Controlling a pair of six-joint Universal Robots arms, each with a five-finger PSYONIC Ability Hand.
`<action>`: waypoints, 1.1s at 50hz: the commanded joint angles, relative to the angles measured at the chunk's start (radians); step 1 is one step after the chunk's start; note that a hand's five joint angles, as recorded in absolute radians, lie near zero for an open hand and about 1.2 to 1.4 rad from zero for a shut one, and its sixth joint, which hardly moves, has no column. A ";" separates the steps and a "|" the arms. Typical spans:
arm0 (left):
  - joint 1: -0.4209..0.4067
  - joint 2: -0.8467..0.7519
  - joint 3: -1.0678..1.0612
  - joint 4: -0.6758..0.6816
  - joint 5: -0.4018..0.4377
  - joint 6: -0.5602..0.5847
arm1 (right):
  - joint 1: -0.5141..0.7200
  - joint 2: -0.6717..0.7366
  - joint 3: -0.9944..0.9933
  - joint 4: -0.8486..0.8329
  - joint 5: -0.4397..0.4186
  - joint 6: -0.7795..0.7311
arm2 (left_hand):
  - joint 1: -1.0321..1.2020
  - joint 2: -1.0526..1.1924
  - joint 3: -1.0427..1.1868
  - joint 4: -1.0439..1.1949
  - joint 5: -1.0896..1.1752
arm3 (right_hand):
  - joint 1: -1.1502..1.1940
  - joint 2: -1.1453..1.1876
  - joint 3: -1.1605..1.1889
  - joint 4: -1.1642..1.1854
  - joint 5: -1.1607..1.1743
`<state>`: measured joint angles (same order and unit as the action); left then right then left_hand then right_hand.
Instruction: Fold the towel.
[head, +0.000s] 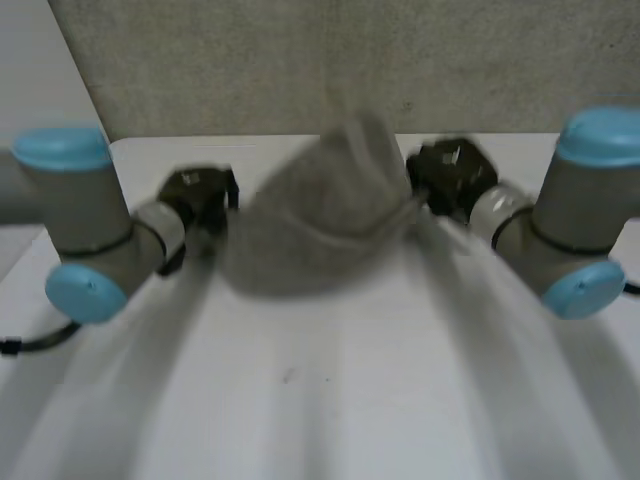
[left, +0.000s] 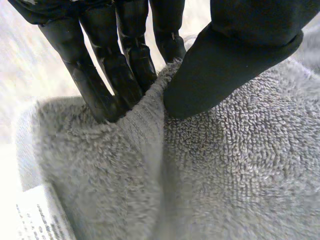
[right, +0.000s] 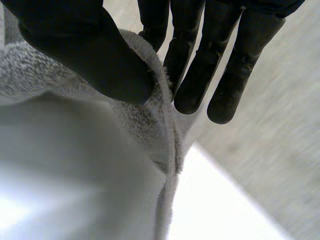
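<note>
Both hands pinch the towel (head: 320, 225), which hangs between them over the worktop (head: 330, 400): left hand (head: 200, 200) at one end, right hand (head: 450, 178) at the other. I judge the fold mid-carry; next, I must lower both ends together, level.

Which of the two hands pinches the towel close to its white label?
The left hand: the label lies just beyond its fingers on the towel; the right hand pinches plain hem.
</note>
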<state>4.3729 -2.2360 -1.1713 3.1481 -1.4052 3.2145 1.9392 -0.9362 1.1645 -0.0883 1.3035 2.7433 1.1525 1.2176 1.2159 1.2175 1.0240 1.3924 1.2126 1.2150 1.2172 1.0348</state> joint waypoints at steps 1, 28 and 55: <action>0.017 -0.016 -0.191 0.013 0.006 0.090 | -0.002 0.073 0.136 0.007 0.007 -0.062 | 0.244 0.179 0.180 0.179 0.198 | 0.004 0.184 0.181 0.179 0.187; 0.027 0.242 -0.358 0.006 0.017 0.123 | -0.016 -0.029 0.267 -0.008 -0.004 -0.062 | -0.281 -0.347 -0.345 -0.346 -0.327 | 0.004 0.184 0.181 0.179 0.187; 0.030 0.113 -0.284 0.041 0.008 0.139 | -0.016 -0.026 0.287 -0.008 -0.006 -0.070 | -0.455 -0.520 -0.518 -0.520 -0.501 | 0.004 0.184 0.181 0.179 0.187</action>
<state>4.4015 -2.1015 -1.4680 3.1903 -1.3918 3.3397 1.9236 -0.9629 1.4472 -0.0966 1.2977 2.6736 0.5829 0.5804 0.5823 0.5798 0.4089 1.3924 1.2126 1.2150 1.2172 1.0348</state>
